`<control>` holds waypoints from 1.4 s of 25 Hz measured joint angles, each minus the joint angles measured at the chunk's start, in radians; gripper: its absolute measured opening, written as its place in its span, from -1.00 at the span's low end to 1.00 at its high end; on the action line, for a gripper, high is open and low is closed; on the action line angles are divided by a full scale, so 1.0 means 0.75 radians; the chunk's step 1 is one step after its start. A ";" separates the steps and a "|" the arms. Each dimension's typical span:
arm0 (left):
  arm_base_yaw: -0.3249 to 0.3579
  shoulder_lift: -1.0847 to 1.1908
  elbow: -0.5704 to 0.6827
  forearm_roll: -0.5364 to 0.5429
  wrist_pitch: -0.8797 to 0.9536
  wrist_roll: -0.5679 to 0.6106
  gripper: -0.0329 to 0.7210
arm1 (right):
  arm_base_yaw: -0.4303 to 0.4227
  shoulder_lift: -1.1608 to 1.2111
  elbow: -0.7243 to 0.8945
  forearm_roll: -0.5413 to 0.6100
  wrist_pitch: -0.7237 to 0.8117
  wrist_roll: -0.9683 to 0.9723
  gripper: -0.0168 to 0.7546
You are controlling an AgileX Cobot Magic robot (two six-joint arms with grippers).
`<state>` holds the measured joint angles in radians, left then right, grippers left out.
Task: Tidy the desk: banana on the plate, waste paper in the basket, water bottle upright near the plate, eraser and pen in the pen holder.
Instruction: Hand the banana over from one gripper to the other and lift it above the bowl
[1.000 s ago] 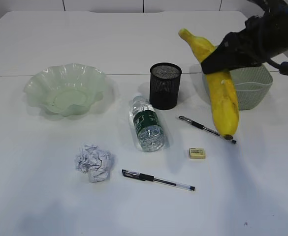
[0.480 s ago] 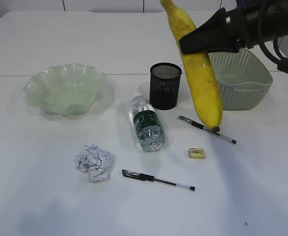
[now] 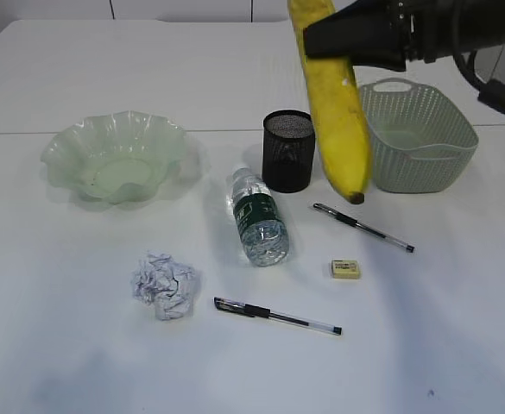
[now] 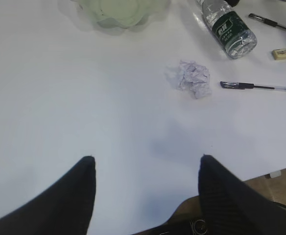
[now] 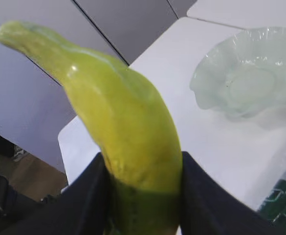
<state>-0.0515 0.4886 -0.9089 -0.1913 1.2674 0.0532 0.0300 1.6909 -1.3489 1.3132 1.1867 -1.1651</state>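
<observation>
- We are seeing the left gripper (image 4: 143, 169) well above a bare part of the white desk (image 3: 62, 345), with its jaws standing apart and nothing between them.
- The plate (image 3: 116, 157), a pale green glass dish with a wavy rim, is waiting empty at the far left.
- The crumpled waste paper (image 3: 164, 285), the water bottle (image 3: 257, 216) lying on its side, two pens (image 3: 276, 316) (image 3: 362, 228) and the eraser (image 3: 345, 269) are lying loose on the desk; the mesh pen holder (image 3: 290, 150) is standing behind the bottle.
- The right gripper (image 3: 356, 39) is clamping the banana (image 3: 335, 112) and holding it in the air, nearly vertical, above the pen holder.
- The basket (image 3: 418, 134) is standing at the far right.
- We judge that the banana's hanging tip could strike the pen holder on its way to the plate, or the fruit could swing and slip, though the jaws are gripping it around its middle.
- The bottle's green label is carrying white writing, but it is too small for us to read.
</observation>
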 joint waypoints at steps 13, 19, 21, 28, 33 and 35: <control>0.000 0.000 0.000 -0.077 -0.059 0.063 0.32 | 0.000 -0.003 0.000 0.109 0.002 -0.140 -0.19; 0.000 0.000 0.025 -0.145 -0.167 0.186 0.32 | 0.000 -0.003 0.000 0.109 0.002 -0.151 -0.19; 0.000 0.000 0.045 -0.171 -0.200 0.225 0.32 | 0.000 -0.003 0.000 0.109 0.002 -0.154 -0.19; 0.000 0.000 0.126 -0.243 -0.376 0.376 0.32 | 0.000 -0.003 0.000 0.109 0.003 -0.164 -0.19; 0.000 0.000 0.219 -0.306 -0.515 0.498 0.32 | 0.015 -0.003 0.000 0.109 0.005 -0.185 -0.19; 0.000 0.000 0.272 -0.344 -0.576 0.543 0.32 | 0.030 -0.003 0.000 0.109 0.005 -0.201 -0.19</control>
<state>-0.0515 0.4886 -0.7050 -0.4496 0.8352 0.4607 0.0526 1.6888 -1.3489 1.3946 1.1904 -1.3157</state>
